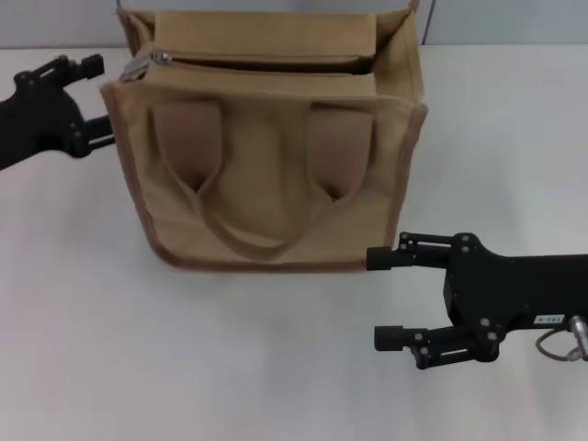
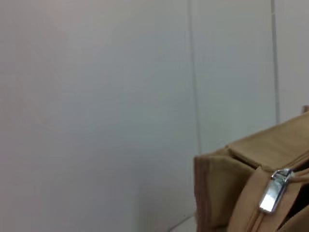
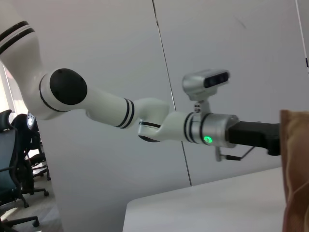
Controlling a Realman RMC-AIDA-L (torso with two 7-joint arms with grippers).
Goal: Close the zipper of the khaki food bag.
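The khaki food bag (image 1: 266, 175) stands upright in the middle of the white table, handles hanging down its front. The zipper (image 1: 266, 64) along its top panel gapes open, with the silver pull (image 1: 162, 59) at the bag's left end. My left gripper (image 1: 97, 101) is open just beside the bag's upper left corner, close to the pull and holding nothing. The left wrist view shows the bag's corner (image 2: 217, 188) and the pull (image 2: 271, 195). My right gripper (image 1: 384, 299) is open and empty, low on the table to the right of the bag's front.
The white table (image 1: 184, 367) runs around the bag, with a grey wall behind it. The right wrist view shows my left arm (image 3: 145, 118) reaching to the bag's edge (image 3: 295, 169).
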